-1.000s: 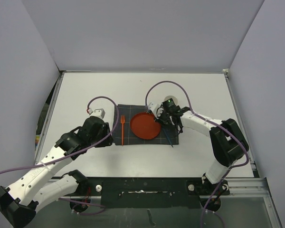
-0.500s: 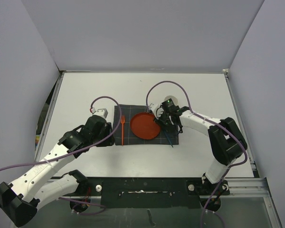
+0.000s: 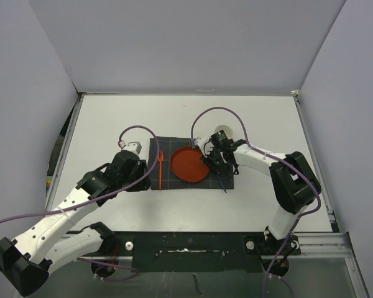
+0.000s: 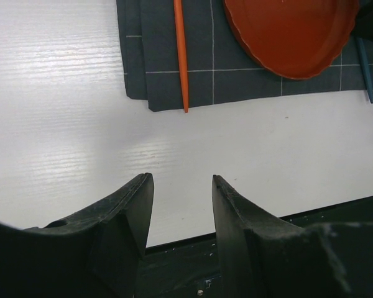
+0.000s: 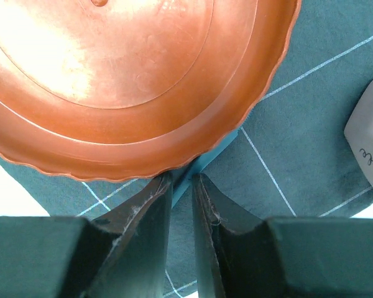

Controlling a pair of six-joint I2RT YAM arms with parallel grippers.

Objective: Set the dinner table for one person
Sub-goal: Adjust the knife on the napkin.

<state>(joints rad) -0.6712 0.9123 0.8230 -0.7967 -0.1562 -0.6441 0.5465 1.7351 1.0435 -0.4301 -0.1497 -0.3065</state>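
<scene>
inventory, one place setting.

1. table (image 3: 112, 124): large white top with thin metal rails. it carries everything listed here.
2. dark grid-lined mat (image 4: 168, 87): lies flat near the middle of the table, with its left edge doubled in layers.
3. red plate (image 3: 189, 164): sits on the mat and has a scalloped rim.
4. orange fork (image 3: 160, 167): on the mat's left strip, clear of the plate. its tines point away from me.
5. blue utensil (image 3: 222, 182): on the mat's right strip, just beside the plate, whose rim overhangs its far part.
6. white round object (image 3: 222, 132): on the bare table just past the mat's far right corner, close behind my right wrist. i cannot tell what it is.
7. purple cable (image 3: 217, 108): arcs over my right arm.

my left jaws: moderately apart with nothing between them, over bare table near the mat's near left corner.

my right jaws: narrow, tips down against the plate's right rim, astride the blue utensil's handle. i cannot tell whether they pinch it. the plate's rim crowds one fingertip (image 5: 155, 192).
</scene>
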